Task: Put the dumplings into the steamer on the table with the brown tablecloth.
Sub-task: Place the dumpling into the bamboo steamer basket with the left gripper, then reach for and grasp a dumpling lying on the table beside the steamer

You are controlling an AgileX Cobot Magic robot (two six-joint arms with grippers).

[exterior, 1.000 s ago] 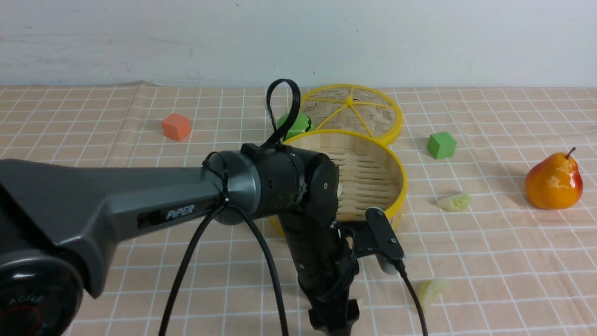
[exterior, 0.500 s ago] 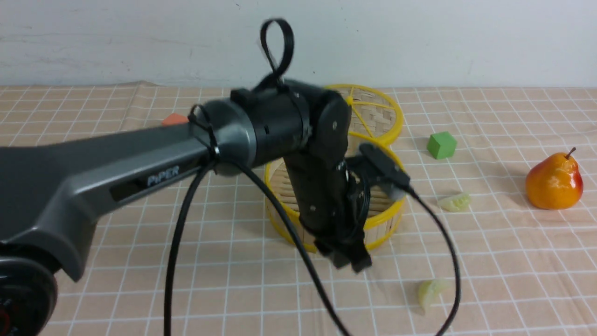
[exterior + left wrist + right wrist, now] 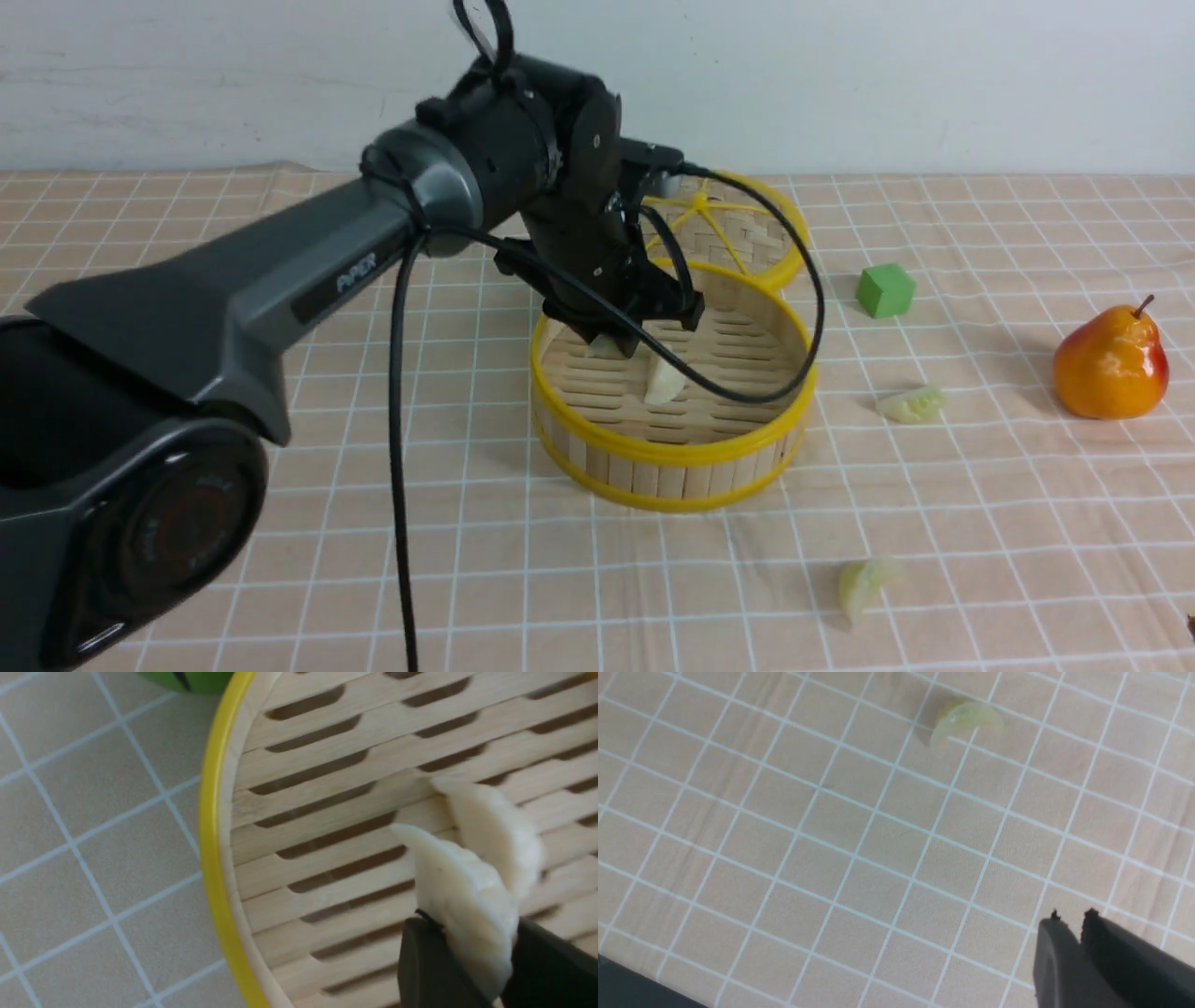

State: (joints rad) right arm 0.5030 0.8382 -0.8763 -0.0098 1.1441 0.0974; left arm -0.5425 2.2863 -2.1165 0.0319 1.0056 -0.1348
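The steamer [image 3: 672,455] stands mid-table on the brown tablecloth [image 3: 980,523]. My left gripper [image 3: 611,338] hangs over its left inner side, shut on a whitish dumpling [image 3: 460,905] that pokes out between the fingers. A second whitish dumpling [image 3: 665,378] lies on the slatted floor beside it [image 3: 495,830]. Two pale green dumplings rest on the cloth, one right of the steamer [image 3: 910,404] and one in front of it [image 3: 864,583]. In the right wrist view my right gripper [image 3: 1070,917] hovers slightly open and empty above the cloth, apart from a green dumpling [image 3: 966,718].
The flat woven lid [image 3: 747,229] lies behind the steamer. A green cube [image 3: 884,289] and a pear [image 3: 1111,364] sit to the right. A green round object [image 3: 196,679] touches the steamer's outer rim. The left arm's cable drapes across the basket.
My left gripper shut on the whitish dumpling at the table's front, then rose and swung back over the steamer. The green dumplings and the steamer stayed put.
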